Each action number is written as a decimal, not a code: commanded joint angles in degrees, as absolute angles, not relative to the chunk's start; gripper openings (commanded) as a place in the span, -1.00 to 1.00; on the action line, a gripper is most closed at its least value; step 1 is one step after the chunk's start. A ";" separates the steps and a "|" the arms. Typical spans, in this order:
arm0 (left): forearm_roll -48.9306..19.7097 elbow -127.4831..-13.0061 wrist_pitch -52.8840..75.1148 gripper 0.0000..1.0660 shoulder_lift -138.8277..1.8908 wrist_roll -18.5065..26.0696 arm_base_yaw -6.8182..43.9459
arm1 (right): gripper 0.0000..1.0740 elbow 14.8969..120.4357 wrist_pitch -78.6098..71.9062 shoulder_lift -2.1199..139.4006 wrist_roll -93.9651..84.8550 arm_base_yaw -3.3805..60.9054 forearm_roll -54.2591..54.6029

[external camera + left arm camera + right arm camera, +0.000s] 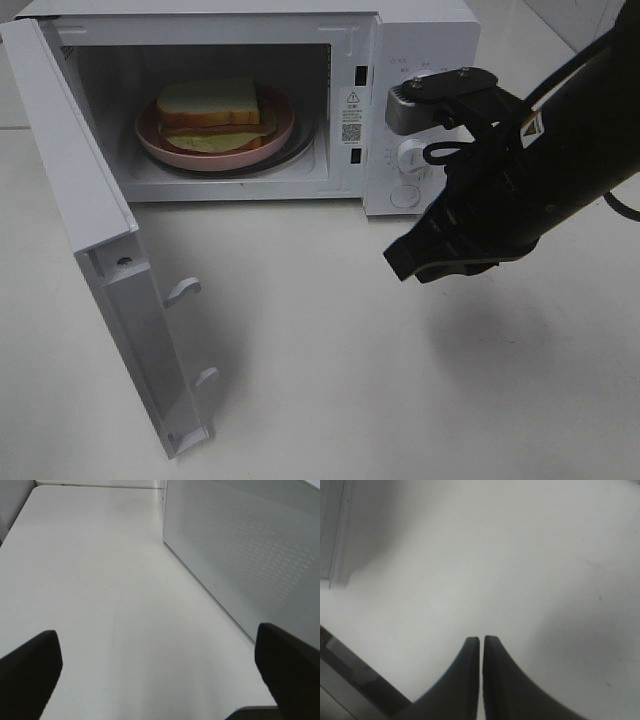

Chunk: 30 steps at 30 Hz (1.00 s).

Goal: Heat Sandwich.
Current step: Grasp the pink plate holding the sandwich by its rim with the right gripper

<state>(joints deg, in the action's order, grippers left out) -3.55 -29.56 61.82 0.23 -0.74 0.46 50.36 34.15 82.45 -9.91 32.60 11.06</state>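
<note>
The sandwich (210, 108), white bread with reddish meat and pale filling, lies on a round pink plate (160, 146) inside the open white microwave (420, 40). Its door (100, 250) swings out toward the front left. My right gripper (400, 262) hangs above the table in front of the microwave's control panel, fingers pressed together, holding nothing; the right wrist view shows the right gripper (481, 639) with its tips over bare table. In the left wrist view my left gripper (160, 655) stands wide open over the table, beside the microwave's perforated side wall (250, 545). The left arm is out of the exterior high view.
A white knob (413, 156) and a round button (405, 196) sit on the control panel behind the right arm. Two latch hooks (185, 290) stick out of the door's inner face. White tabletop (330, 380) stretches in front of the microwave.
</note>
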 commanded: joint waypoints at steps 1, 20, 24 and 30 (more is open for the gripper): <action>-3.72 -29.56 61.31 0.88 0.69 -0.74 0.29 | -0.89 51.68 39.02 81.99 -19.42 32.66 10.60; -3.72 -29.56 61.31 0.88 0.69 -0.74 0.29 | -0.86 51.85 44.98 81.99 -63.88 32.66 10.49; -3.72 -29.56 61.31 0.88 0.69 -0.74 0.29 | -0.84 51.85 44.98 81.99 -71.85 32.66 10.49; -3.72 -29.56 61.31 0.88 0.69 -0.74 0.29 | -0.70 51.85 44.23 81.99 -76.03 32.66 7.05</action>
